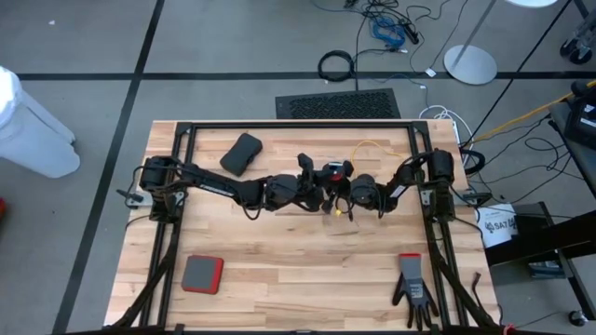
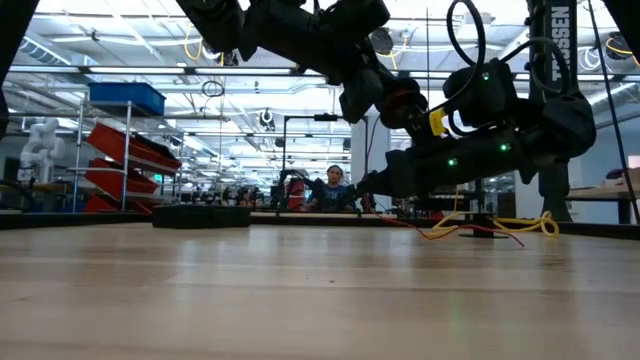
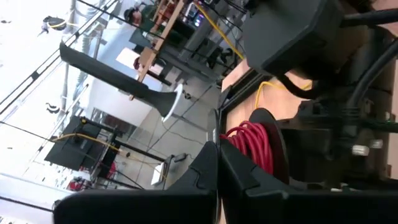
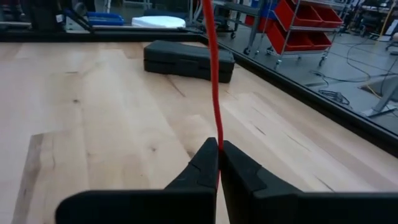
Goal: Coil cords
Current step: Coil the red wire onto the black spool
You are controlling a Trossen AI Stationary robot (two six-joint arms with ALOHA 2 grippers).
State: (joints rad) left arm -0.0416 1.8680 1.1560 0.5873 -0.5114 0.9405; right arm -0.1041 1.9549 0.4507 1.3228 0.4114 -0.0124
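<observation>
A red cord is wound on a black reel (image 3: 261,146), which shows at mid-table (image 1: 331,171) between my two arms. From it, one red strand (image 4: 214,74) runs straight into my right gripper (image 4: 217,149), which is shut on it and low over the boards (image 1: 341,197). My left gripper (image 3: 217,155) is shut right beside the reel, higher up (image 1: 315,181). A yellow cord (image 1: 372,146) lies in loose loops on the table at the far right (image 2: 505,225). More red cord (image 2: 440,233) lies slack beside it. My left gripper's shut fingertips stand right against the red windings (image 3: 233,134), but I cannot tell whether they touch the reel. My right gripper pinches a single red strand (image 4: 217,134) between its two fingertips. The fingers come nearly level from the table's right side. The strand leaves the tips taut and straight, clear of the boards.
A black case (image 1: 243,154) lies at the far left of the table. A red and grey pad (image 1: 202,274) sits near the front left and a black glove (image 1: 413,288) near the front right. A black frame (image 1: 289,124) borders the tabletop.
</observation>
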